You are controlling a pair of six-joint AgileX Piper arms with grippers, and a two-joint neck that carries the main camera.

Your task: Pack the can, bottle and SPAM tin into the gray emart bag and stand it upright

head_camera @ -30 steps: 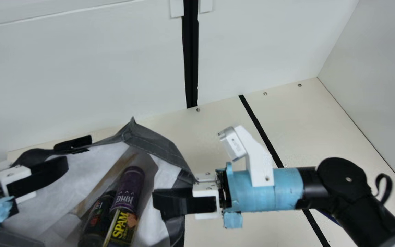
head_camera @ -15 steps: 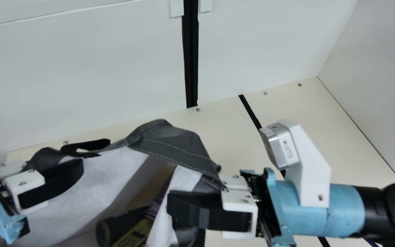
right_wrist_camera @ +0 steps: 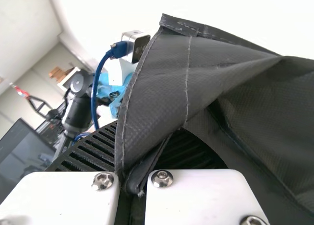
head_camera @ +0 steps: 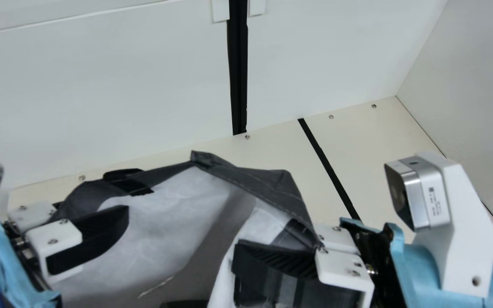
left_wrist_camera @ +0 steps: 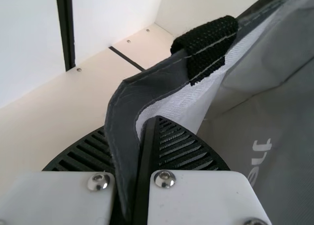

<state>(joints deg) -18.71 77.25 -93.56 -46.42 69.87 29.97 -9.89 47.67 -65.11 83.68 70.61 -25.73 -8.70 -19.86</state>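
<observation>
Held at two points of its rim, so catalogued first: no.Occupying the left and near part of the scene: one gray bag [head_camera: 263, 182], mouth open, white lining partly exposed, one black strap [left_wrist_camera: 208, 41] stitched at the rim. Its far rim is peaked and creased; whether its base is set down on the cream surface [head_camera: 272, 145] cannot be told.

Contents: one dark edge [head_camera: 184, 304], low within the mouth, too little seen to be named. By judgement, packing is likely finished or nearly so, though the presence of can, bottle and SPAM tin inside cannot be confirmed. Outstanding: the bag is to be stood upright, squared and released.

Left gripper [left_wrist_camera: 131, 127]: pressed together on the rim at the bag's left side, near the strap, a fold of gray cloth pinched between its ribbed fingers.

Right gripper [right_wrist_camera: 148, 126]: closed likewise on the rim at the right side, a doubled corner of cloth nipped, one finger lying inside the mouth against the lining.

Risk, as judged: should either pinch slip, the soft wall may be folded inward.
</observation>
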